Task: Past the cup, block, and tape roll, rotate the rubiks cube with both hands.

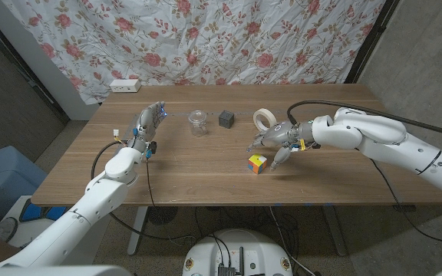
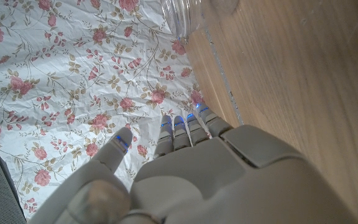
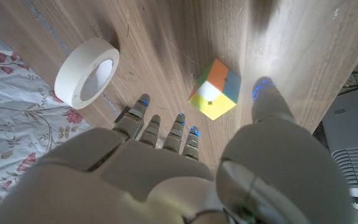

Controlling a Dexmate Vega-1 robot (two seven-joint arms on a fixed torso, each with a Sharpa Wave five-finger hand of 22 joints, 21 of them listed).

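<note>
The rubiks cube [image 1: 257, 163] [image 3: 214, 88] lies on the wooden table [image 1: 206, 176] near its front middle. My right hand [image 1: 273, 142] [image 3: 179, 168] hovers just behind and right of it, fingers spread, not touching the cube. Behind stand a clear cup [image 1: 198, 122] [image 2: 194, 14], a dark block [image 1: 226, 118] and a white tape roll [image 1: 264, 117] [image 3: 87, 72] in a row. My left hand [image 1: 148, 120] [image 2: 185, 174] is raised at the table's left, left of the cup, fingers straight and together, holding nothing.
A floral curtain [image 1: 206, 38] hangs behind the table. A white power strip [image 1: 124, 86] lies at the back left corner. A blue bin [image 1: 2, 180] stands on the floor left of the table.
</note>
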